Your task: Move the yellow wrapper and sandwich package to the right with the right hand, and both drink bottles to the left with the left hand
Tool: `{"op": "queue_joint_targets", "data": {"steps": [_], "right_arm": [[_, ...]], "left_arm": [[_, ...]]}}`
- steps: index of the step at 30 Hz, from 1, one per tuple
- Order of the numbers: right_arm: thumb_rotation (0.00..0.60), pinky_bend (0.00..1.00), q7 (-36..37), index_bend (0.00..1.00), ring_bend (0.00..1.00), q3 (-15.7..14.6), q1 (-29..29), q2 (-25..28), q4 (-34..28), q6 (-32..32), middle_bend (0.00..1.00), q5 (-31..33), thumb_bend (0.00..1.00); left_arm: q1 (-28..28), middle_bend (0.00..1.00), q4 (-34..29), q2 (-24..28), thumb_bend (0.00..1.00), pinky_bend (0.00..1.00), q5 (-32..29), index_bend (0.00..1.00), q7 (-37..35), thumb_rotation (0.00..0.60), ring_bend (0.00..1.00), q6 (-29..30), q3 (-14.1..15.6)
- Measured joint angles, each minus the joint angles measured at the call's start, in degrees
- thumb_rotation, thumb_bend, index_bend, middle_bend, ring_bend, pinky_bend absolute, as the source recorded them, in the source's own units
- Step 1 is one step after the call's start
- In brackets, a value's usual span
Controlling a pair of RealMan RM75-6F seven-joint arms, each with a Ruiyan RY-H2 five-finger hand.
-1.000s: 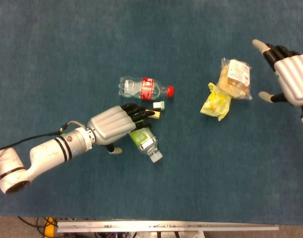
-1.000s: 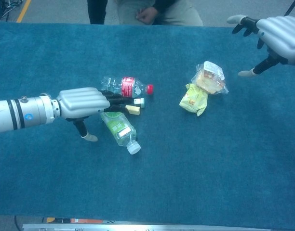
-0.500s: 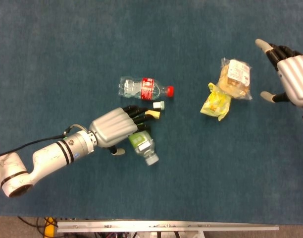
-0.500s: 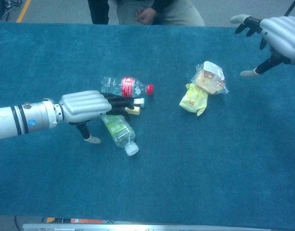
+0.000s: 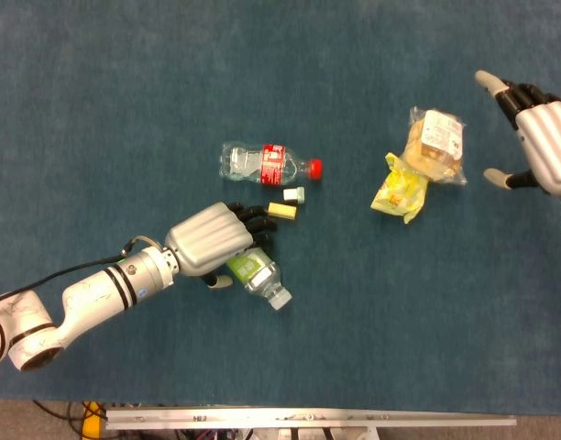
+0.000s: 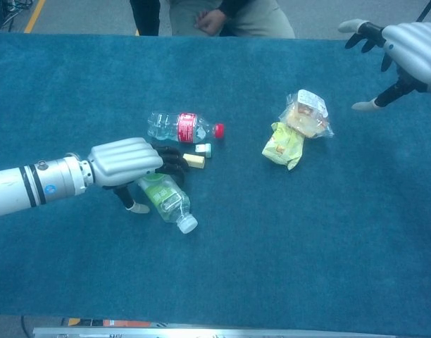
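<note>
Fingers of the left hand (image 5: 212, 249) curl over the green-label bottle (image 5: 257, 275) mid-counter — its cap points near-right. Red-label bottle (image 5: 267, 164) lies just beyond; right hand (image 5: 540, 137) hovers spread, holding nothing.

No writing can be read. The clear bottle (image 5: 267, 163) wears a red band and the other bottle (image 5: 256, 273) a green label, the sandwich package (image 5: 436, 142) a pale sticker, but their print is too small to make out.
</note>
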Motion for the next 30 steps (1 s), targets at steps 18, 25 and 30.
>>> {"op": "queue_joint_targets", "data": {"steps": [18,25,30], "right_arm": [[0.600,0.44,0.14,0.00,0.26,0.47,0.12,-0.82,0.04,0.00,0.25,0.49,0.04],[0.600,0.44,-0.26,0.00,0.26,0.47,0.22,-1.30,-0.03,0.00,0.25,0.56,0.04],[0.600,0.44,-0.71,0.00,0.26,0.44,0.44,-1.68,-0.03,-0.21,0.25,0.70,0.05]], "left_arm": [[1.78,0.46,-0.41,4.06,0.20,0.61,-1.86,0.53,-0.88,0.600,0.42,1.86,0.85],[2.87,0.46,-1.37,8.39,0.20,0.61,-2.94,0.53,-0.03,0.600,0.42,1.47,2.05],[4.16,0.45,-2.64,11.49,0.20,0.61,-3.95,0.52,0.16,0.600,0.41,1.80,2.74]]}}
